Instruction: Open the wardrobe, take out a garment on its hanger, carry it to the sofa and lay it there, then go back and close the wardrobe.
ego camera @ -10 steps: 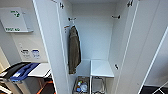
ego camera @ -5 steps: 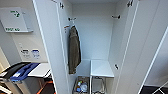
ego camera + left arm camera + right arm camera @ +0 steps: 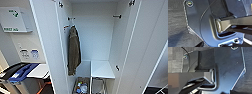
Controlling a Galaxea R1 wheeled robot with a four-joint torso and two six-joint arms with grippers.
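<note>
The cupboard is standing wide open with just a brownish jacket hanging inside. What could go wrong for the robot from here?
The wardrobe stands open, both doors swung out towards the camera, so an arm or the base might knock a door. The olive-brown jacket hangs loosely from a hook on the left wall; brushing it could pull it down. The basket of small items on the wardrobe floor could also be bumped.

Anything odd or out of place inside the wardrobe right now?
Nothing looks damaged or spilled. The wardrobe stands open with both doors swung wide. An olive-brown jacket hangs straight from a hook on the left inner side. No black top hangs inside. A small bin of mixed items sits on the wardrobe floor.
</note>
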